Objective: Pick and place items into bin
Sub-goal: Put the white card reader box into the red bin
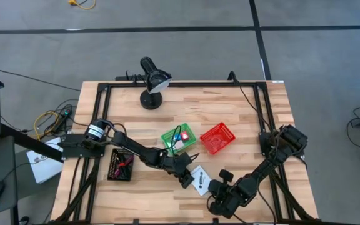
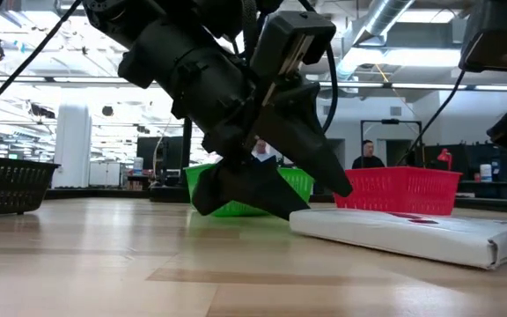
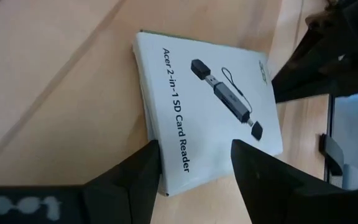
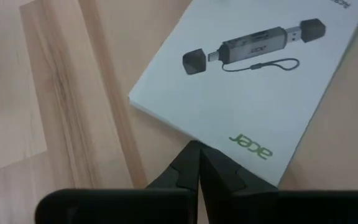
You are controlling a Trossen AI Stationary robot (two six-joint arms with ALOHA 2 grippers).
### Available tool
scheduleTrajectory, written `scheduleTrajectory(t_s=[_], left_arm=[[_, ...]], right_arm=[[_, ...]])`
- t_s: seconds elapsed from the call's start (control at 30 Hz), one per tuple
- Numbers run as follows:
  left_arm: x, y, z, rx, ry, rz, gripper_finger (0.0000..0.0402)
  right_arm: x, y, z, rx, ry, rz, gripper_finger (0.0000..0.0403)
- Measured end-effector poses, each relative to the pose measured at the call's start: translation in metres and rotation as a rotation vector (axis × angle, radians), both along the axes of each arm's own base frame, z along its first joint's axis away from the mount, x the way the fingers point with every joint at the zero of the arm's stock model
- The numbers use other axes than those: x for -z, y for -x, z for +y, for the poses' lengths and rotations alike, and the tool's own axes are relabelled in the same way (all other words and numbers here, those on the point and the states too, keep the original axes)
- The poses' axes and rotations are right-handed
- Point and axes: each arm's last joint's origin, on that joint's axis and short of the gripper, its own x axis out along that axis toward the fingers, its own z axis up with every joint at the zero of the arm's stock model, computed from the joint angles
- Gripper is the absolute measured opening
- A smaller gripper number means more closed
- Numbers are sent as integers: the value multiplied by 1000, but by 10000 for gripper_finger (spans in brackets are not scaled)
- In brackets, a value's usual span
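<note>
A flat white box printed "Acer 2-in-1 SD Card Reader", with a black picture, lies flat on the wooden table near its front middle. My left gripper is open and low at one end of the box. One finger stands beside the box's long edge and the other over its top face. My right gripper is shut, its tips at the box's opposite long edge. The other items are not loose on the table. My left gripper: I cannot tell whether its open fingers touch the box. They stand astride the box's end corner, slanting down from the table's left. My right gripper sets its shut fingertips against the box's long edge beside the green "acer" logo. It comes low from the table's near right. The box lies flat on the table.
A green bin with small items and a red bin stand just beyond the box. A black bin with reddish things sits at the left under my left arm. A black lamp stands at the far edge.
</note>
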Motion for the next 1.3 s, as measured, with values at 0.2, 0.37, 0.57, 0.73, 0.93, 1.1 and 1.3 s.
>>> scheduleTrajectory(t_s=[0.2,0.37,0.57,0.73,0.93,1.1,1.3], left_arm=[[0,2,-1,17,-6,40,183],[1,4,-1,55,-50,53,183],[2,4,0,58,-66,58,183],[2,5,0,57,-73,63,183],[2,5,0,54,-76,62,183],[2,4,0,50,-76,55,183],[2,4,0,48,-73,42,183]], right_arm=[[0,0,1,-4,-5,4,33],[0,4,5,-26,-25,21,38],[-7,11,21,-55,35,-8,18],[-24,13,26,-52,143,14,5],[-24,18,20,21,181,53,2],[-26,15,20,32,172,25,1],[-26,11,16,27,183,27,1]])
